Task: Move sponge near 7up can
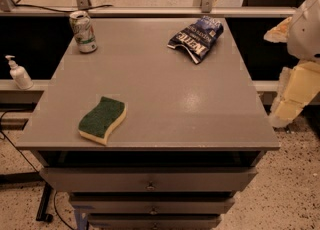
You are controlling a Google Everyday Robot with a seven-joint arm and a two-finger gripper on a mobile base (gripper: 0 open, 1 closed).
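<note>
Sponge [102, 119]: flat on the bench [165, 99] near the front left corner, dark green scouring face up, pale yellow foam showing along its front and right sides, wavy outline running roughly front to back.

End effector [294, 91]: off the bench altogether, out beyond the right edge and about level with the middle of that edge, above the speckled floor [290, 194]. Pale cream blocks below a rounded white housing [306, 24]. Open or closed: open. In contact with nothing on the bench.

Nearest to it, a dark blue chip bag [196, 38], crumpled, lying near the back right corner with white lettering facing up.

Farther across, toward the front left corner, the sponge again, well apart from the end effector and from the bag.

Farthest on the bench, the 7up can [83, 31]: upright at the back left corner, silver-white and green with red marks, sides dented. Well apart from the sponge, with most of the left edge between the two.

Beyond the left edge, off the bench, a white pump bottle [19, 73] standing on a low ledge.

Under the front edge, a stack of grey drawers [150, 179].
</note>
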